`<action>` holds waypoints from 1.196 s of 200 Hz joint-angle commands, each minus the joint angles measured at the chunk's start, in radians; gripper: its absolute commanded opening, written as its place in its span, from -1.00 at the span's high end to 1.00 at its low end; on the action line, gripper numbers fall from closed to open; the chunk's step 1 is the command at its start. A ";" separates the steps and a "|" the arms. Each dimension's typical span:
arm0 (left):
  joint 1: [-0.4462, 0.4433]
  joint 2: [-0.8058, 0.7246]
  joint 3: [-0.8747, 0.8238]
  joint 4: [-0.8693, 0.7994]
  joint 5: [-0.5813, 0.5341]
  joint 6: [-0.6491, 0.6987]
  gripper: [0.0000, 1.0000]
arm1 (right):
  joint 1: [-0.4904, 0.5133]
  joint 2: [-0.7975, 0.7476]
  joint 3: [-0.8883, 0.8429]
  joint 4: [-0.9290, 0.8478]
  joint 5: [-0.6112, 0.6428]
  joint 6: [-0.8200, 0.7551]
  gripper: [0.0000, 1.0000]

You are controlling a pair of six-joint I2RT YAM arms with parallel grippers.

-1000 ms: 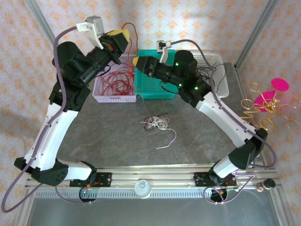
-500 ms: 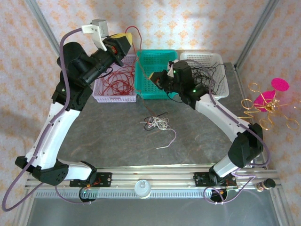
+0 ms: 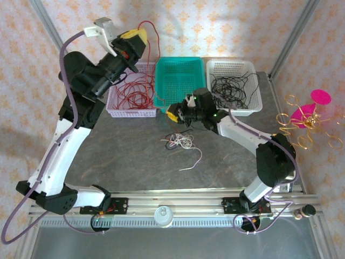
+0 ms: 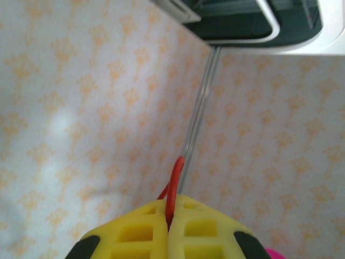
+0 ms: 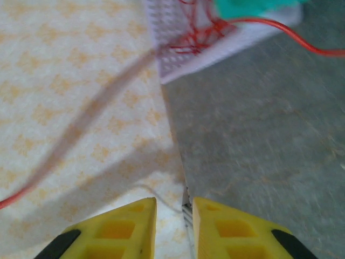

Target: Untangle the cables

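Note:
My left gripper [image 3: 136,39] is raised high above the lavender basket [image 3: 132,111] and shut on a red cable [image 3: 156,51]. In the left wrist view the yellow fingers [image 4: 135,232] pinch that red cable [image 4: 173,183]. The strand arches up and drops past the teal basket [image 3: 180,81]. More red cables [image 3: 132,94] lie in the lavender basket. A small clump of white and black cables [image 3: 179,141] lies on the table. My right gripper [image 3: 173,114] hovers low just behind this clump, open, with nothing between its fingers [image 5: 226,229].
A white basket [image 3: 233,66] at the back right holds black cables [image 3: 232,85]. A gold wire ornament with a pink top [image 3: 303,116] stands at the table's right edge. The right wrist view catches the lavender basket [image 5: 188,54] and a red strand [image 5: 302,40].
My right arm has swung from over the teal basket down and forward towards the clump. My left gripper has lifted slightly, still holding the red cable.

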 commanded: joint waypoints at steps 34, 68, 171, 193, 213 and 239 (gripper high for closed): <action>-0.001 -0.016 0.027 0.121 -0.008 0.020 1.00 | -0.022 -0.058 -0.078 0.203 0.004 0.117 0.34; -0.001 -0.026 0.025 0.122 -0.007 0.016 1.00 | -0.006 -0.085 0.079 -0.080 0.164 -0.508 0.10; -0.002 -0.003 0.178 0.108 0.074 -0.079 1.00 | 0.018 -0.119 -0.322 0.478 0.108 -1.112 -0.16; -0.002 -0.003 0.207 0.117 0.089 -0.100 1.00 | 0.018 -0.048 -0.286 0.476 0.133 -1.136 -0.16; -0.002 -0.005 0.233 0.117 0.094 -0.105 1.00 | 0.018 0.000 -0.259 0.474 0.125 -1.152 -0.13; -0.002 -0.011 0.255 0.111 0.096 -0.105 1.00 | 0.021 0.078 -0.221 0.500 0.101 -1.131 -0.04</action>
